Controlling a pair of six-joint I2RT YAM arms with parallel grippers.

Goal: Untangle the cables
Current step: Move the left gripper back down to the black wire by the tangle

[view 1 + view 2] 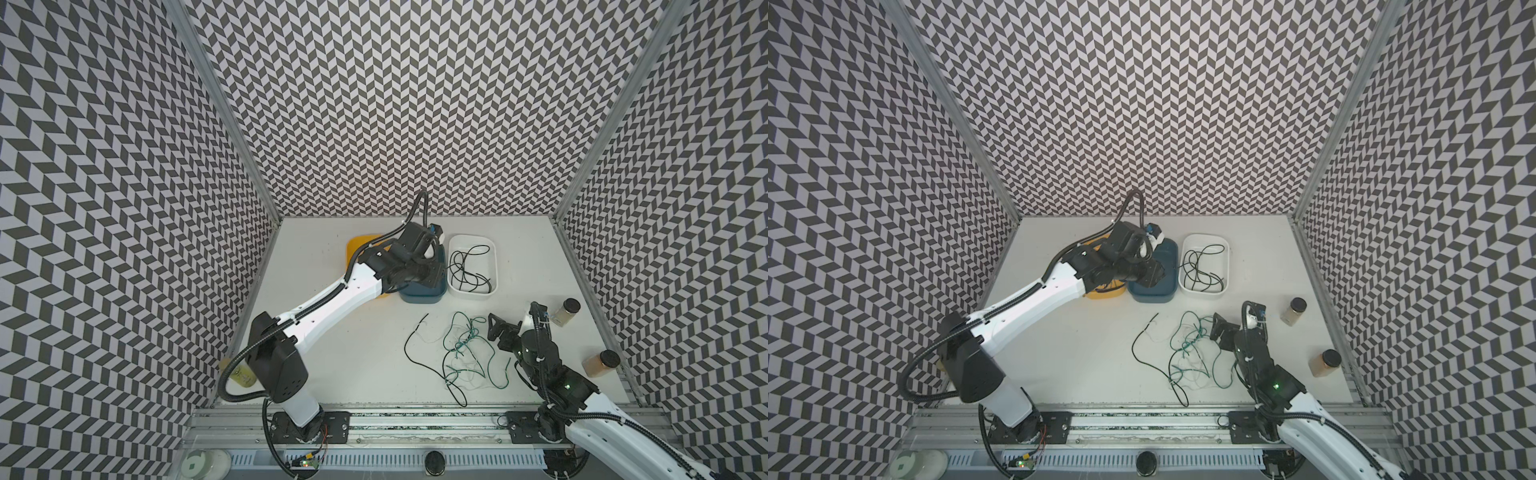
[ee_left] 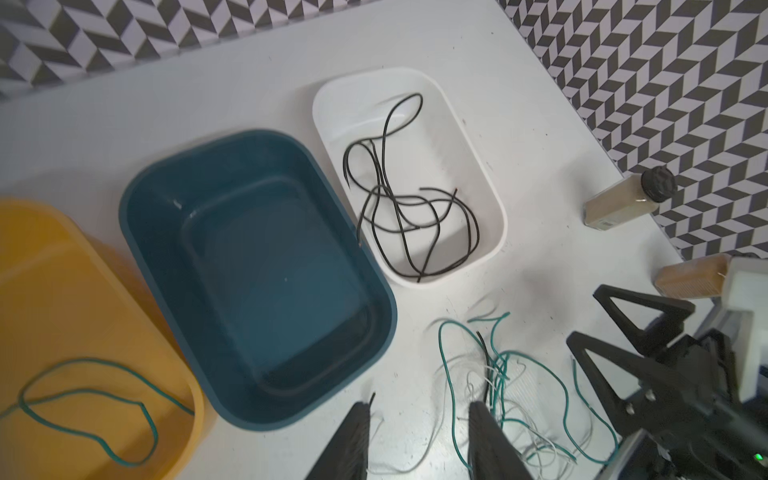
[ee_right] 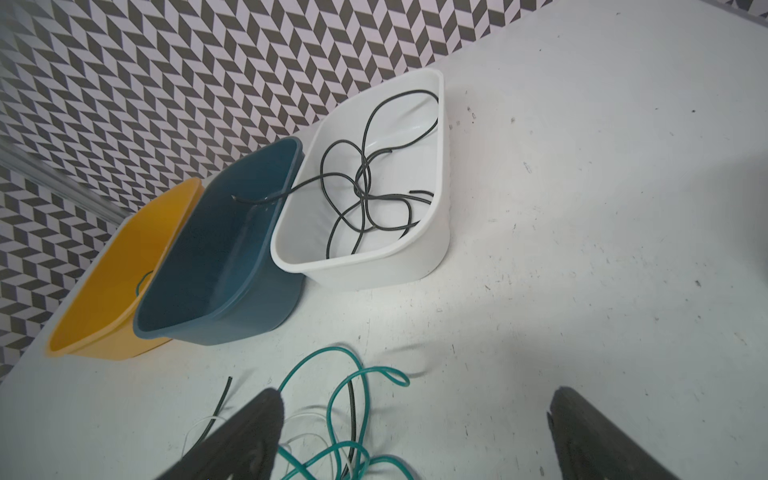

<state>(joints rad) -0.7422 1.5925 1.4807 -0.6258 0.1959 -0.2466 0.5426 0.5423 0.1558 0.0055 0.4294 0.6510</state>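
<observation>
Ref pt = blue tray (image 1: 422, 297), toward back of table (image 1: 353, 353). L gripper (image 2: 420, 406) hangs above it in both top views, jaws part-open w/ nothing btwn them. Right against blue tray, on its L in top views: yellow tray (image 2: 83, 291), one green cable (image 2: 83, 360) looped flat inside. Close on blue tray's other side: white tray (image 2: 449, 158) w/ black cables (image 3: 365, 195) coiled over each other in it; one black end pokes out over the wall toward blue tray. Nearer the arm bases than blue tray and a bit R, on bare table: the tangle (image 1: 465, 345), i.e. green, white & black cables crossed over each other, green strands bunched at its middle, thin white ones hard to trace. One black cable (image 1: 406, 345) bows out from tangle's L side, free end pointing back toward blue tray, not reaching it. R gripper (image 3: 415, 395) sits at tangle's opposite side, near-R of blue tray; jaws at full spread, empty. In R wrist view one finger (image 3: 249, 436) overlaps green loops; contact can't be told. Pale jar (image 1: 569, 311) and brown jar (image 1: 600, 363) stand well R of blue tray, past white tray, apart from every cable.
</observation>
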